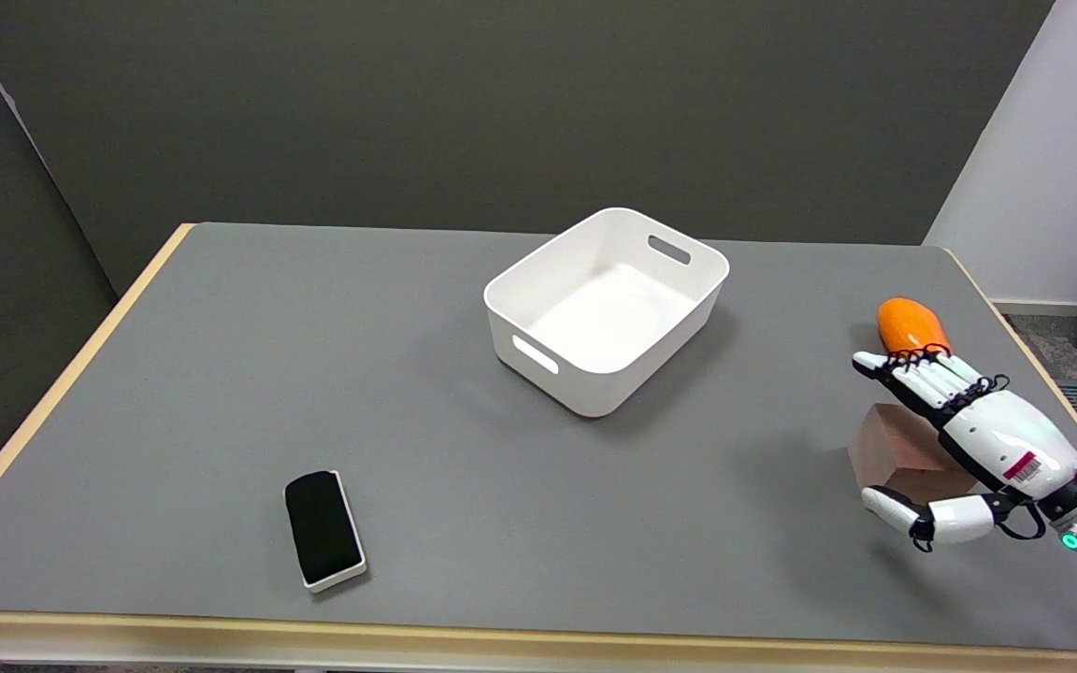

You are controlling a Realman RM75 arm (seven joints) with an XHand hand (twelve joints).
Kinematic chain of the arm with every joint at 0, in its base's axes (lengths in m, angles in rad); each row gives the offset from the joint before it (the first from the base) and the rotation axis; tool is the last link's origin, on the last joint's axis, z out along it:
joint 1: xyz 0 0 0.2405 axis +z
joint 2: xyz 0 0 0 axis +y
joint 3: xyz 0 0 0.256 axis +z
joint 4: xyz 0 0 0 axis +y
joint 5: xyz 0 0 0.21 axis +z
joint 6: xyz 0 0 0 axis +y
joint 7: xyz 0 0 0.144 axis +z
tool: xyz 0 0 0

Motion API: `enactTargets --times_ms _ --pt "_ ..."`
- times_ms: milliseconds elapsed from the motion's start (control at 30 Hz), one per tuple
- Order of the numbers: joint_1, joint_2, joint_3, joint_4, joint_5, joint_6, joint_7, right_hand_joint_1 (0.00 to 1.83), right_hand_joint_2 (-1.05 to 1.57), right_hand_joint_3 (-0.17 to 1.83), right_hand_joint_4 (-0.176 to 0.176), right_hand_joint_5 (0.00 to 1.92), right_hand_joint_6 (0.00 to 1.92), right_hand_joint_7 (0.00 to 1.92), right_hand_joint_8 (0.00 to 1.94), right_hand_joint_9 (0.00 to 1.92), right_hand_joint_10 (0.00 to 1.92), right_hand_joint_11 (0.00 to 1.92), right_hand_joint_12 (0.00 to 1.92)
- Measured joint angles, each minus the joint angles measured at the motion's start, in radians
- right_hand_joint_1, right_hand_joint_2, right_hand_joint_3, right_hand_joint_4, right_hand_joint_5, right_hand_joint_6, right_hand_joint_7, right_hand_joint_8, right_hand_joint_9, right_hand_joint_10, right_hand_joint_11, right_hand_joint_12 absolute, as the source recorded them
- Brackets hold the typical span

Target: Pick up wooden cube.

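Observation:
The wooden cube (894,451) is a light reddish-brown block on the grey table, at the right side. My right hand (959,439) hovers over it from the right, partly covering its top and right side. The fingers (917,374) stretch out flat past the cube's far edge, and the thumb (903,512) sticks out below its near face. The hand is open, with nothing gripped; whether the palm touches the cube cannot be told.
An orange rounded object (911,324) lies just beyond the fingertips. A white bin (595,393) with handle slots stands mid-table. A black-and-white eraser (323,528) lies near the front left. The table's right edge (1015,336) runs close behind the hand.

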Motion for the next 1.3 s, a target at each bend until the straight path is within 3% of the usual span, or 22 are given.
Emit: enactTargets --times_ms 300,633,667,733,800,867,933,1000,1167,1300 --pt "0.022 0.001 -0.017 -0.015 0.0 -0.01 -0.001 0.46 0.56 0.84 -0.033 0.19 0.39 0.39 0.42 0.23 0.79 0.04 1.17" --pt "0.048 -0.004 -0.039 -0.042 0.0 -0.016 -0.001 0.44 0.56 0.84 -0.04 0.24 0.45 0.41 0.44 0.26 0.81 0.06 1.19" --pt "0.052 -0.005 -0.042 -0.046 0.0 -0.016 -0.001 0.44 0.57 0.84 -0.036 0.27 0.5 0.44 0.48 0.3 0.85 0.1 1.24" --pt "0.059 -0.007 -0.046 -0.053 0.0 -0.016 -0.002 0.5 0.61 0.86 -0.013 0.43 0.85 0.64 0.78 0.56 1.15 0.36 1.53" --pt "0.067 -0.009 -0.049 -0.061 0.0 -0.015 -0.003 0.55 0.62 0.88 -0.009 0.5 1.01 0.75 1.0 0.67 1.26 0.53 1.69" --pt "0.077 -0.013 -0.053 -0.07 0.0 -0.008 -0.005 0.63 0.66 0.88 0.0 0.64 1.37 0.92 1.48 0.81 1.39 0.66 1.92" --pt "0.088 -0.016 -0.057 -0.079 0.0 0.004 -0.008 0.65 0.66 0.87 -0.004 0.67 1.42 0.89 1.73 0.9 1.52 0.57 1.92" --pt "0.1 -0.02 -0.061 -0.089 0.001 0.017 -0.012 0.67 0.7 0.81 -0.014 0.73 1.53 0.76 1.91 0.94 1.86 0.53 1.92" --pt "0.129 -0.028 -0.072 -0.109 0.004 0.051 -0.024 0.75 0.7 0.77 -0.019 0.75 1.9 0.95 1.94 1.09 1.92 0.72 1.92" --pt "0.155 -0.031 -0.087 -0.124 0.009 0.079 -0.036 0.79 0.69 0.77 -0.002 0.74 1.92 1.07 1.94 1.22 1.92 0.87 1.92"
